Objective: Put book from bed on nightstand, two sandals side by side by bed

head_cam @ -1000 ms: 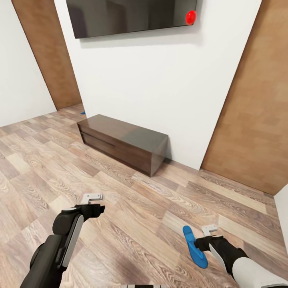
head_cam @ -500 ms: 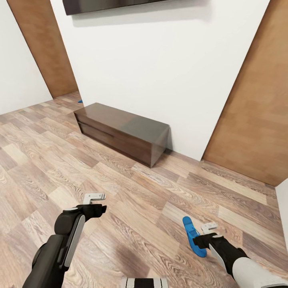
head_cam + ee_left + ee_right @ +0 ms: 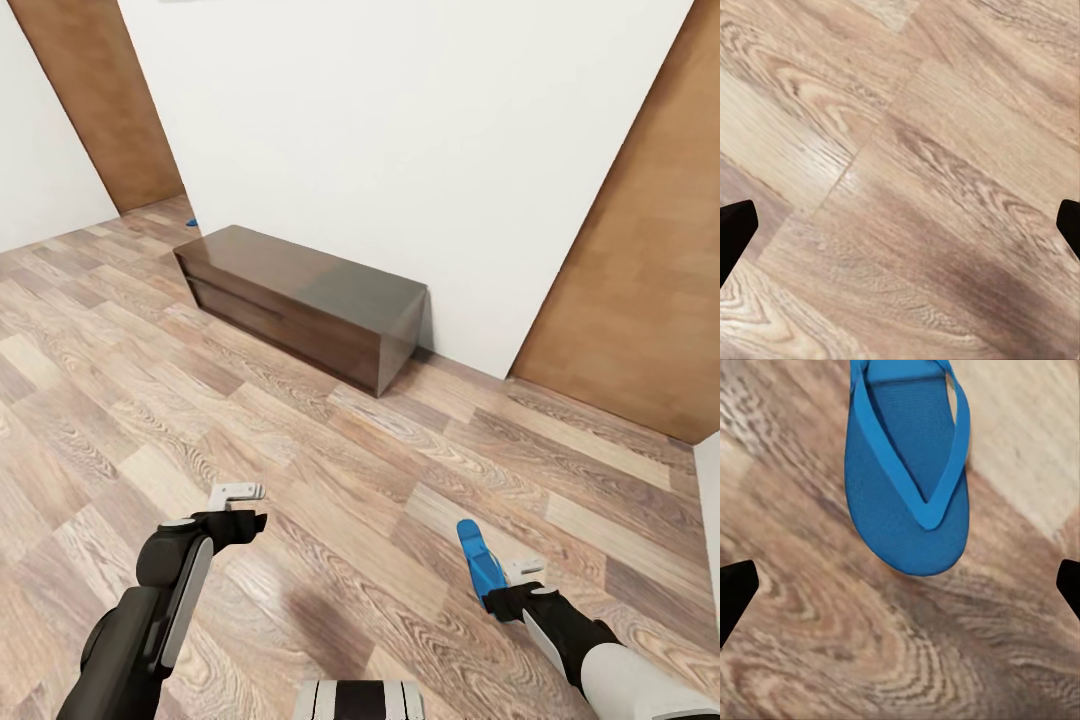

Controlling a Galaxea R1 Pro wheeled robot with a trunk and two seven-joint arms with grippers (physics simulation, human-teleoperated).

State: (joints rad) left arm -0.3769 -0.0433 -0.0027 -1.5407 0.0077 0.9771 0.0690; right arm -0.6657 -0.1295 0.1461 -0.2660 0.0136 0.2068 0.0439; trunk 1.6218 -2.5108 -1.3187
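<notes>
left pincer (image 3: 245, 507): released, nothing in it. In the wrist view (image 3: 900, 229) the two black tips sat at opposite edges, with just the light brown wood-plank floor (image 3: 907, 187) between them.

right pincer (image 3: 515, 585): also released as far as I could see. In its wrist view (image 3: 900, 589) the black tips were way out at the two edges.

bright blue flat flip-flop sandal (image 3: 480, 562): near right of the scene, right beside my right pincer, on its left side, pointing away toward the far wall. The wrist cam had it strap side up (image 3: 907, 480), out past the tips and not between them, with one end cut off by the frame. Honestly couldn't tell if any part of the pincer was touching it.

floor (image 3: 330, 470): planks everywhere, running from under my arms out to the wall.

long low dark brown glossy bench (image 3: 300, 305): far middle, set against the plain white wall (image 3: 400, 130), well apart from both pincers.

small blue speck (image 3: 190, 222): on the floor at the far left, just past the bench's left end. Too tiny to say what it was.

brown wood panels: one at far left (image 3: 100, 100), a bigger one at far right (image 3: 640, 260), on either side of the white wall.

arms: left one came in from the near left, right one from the near right corner, both pincers low over the planks.
</notes>
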